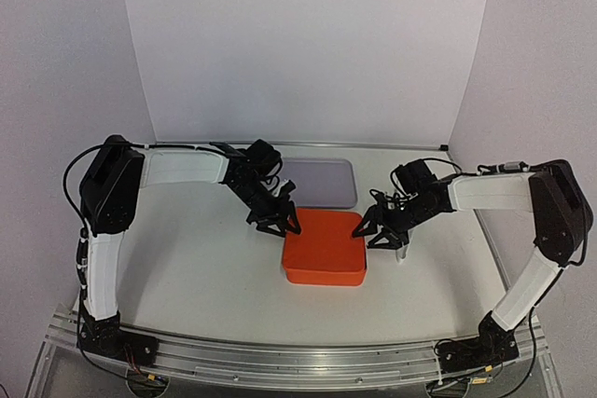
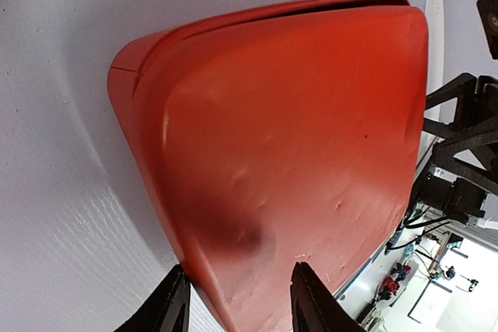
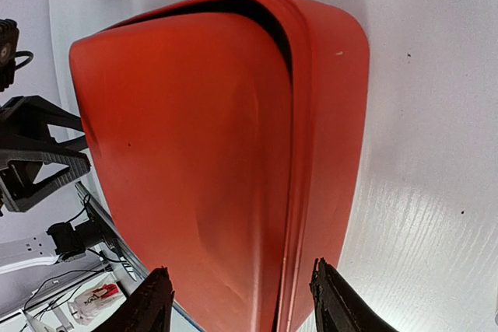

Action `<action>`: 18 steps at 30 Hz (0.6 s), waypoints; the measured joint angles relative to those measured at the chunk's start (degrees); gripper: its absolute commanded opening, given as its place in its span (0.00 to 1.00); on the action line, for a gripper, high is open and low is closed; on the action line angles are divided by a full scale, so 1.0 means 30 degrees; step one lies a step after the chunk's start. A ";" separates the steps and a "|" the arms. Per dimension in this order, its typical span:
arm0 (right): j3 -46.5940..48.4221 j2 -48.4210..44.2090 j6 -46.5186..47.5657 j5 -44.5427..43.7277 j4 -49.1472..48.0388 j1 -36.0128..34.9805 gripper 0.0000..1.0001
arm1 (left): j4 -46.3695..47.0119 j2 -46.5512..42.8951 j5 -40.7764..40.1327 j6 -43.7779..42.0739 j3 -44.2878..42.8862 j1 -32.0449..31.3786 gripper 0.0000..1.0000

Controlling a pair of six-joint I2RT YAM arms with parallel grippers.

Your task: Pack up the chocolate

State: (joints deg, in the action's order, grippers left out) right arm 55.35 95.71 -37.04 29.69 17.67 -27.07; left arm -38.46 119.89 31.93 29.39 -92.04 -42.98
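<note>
Looking for the chocolate, I can't spot it from any angle. What's there is an orange box [image 1: 323, 247] with its lid on, sitting mid-worktop [image 1: 205, 267], and you can't see inside it. There's a dark seam where the lid meets the base along one side, so it's not quite flush there.

The left hand [image 1: 280, 226] is at the box's far-left corner. Its fingers [image 2: 177, 305] are spread, one just off the edge and one over the lid, so released, not gripping anything.

The right hand [image 1: 384, 235] is right beside the box's right side, fingers [image 3: 331, 301] also apart with the box edge between them, nothing grasped.

Behind the box, touching or nearly touching its far edge, lies a flat greyish tray [image 1: 322, 182].
</note>
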 measured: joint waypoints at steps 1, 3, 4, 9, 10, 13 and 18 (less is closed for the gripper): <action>0.0070 0.0004 0.0000 0.0047 0.0000 -0.0039 0.59 | -0.0251 0.0112 -0.0111 0.0062 -0.0209 -0.0071 0.43; 0.0202 0.0004 0.0000 0.0119 -0.0011 -0.0126 0.59 | -0.0590 0.0309 -0.0228 0.0148 -0.0468 -0.0230 0.43; 0.0256 0.0005 0.0000 0.0144 -0.0014 -0.0167 0.58 | -0.0753 0.0410 -0.0248 0.0173 -0.0589 -0.0304 0.43; 0.0459 0.0209 0.0008 0.0233 0.0030 -0.0350 0.58 | -0.1335 0.0988 -0.0485 0.0225 -0.1134 -0.0598 0.43; 0.0497 0.0265 0.0020 0.0233 0.0055 -0.0369 0.58 | -0.1466 0.1063 -0.0529 0.0219 -0.1253 -0.0616 0.43; 0.0596 0.0363 0.0042 0.0230 0.0074 -0.0470 0.57 | -0.1927 0.1109 -0.0879 0.0223 -0.1626 -0.0654 0.43; 0.0863 0.0566 0.0058 0.0049 0.0178 -0.0584 0.57 | -0.2587 0.1408 -0.1250 0.0218 -0.2234 -0.0657 0.43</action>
State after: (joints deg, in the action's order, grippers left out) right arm 57.94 97.41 -36.86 29.84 18.21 -28.82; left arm -46.22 124.11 28.18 30.04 -98.74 -44.95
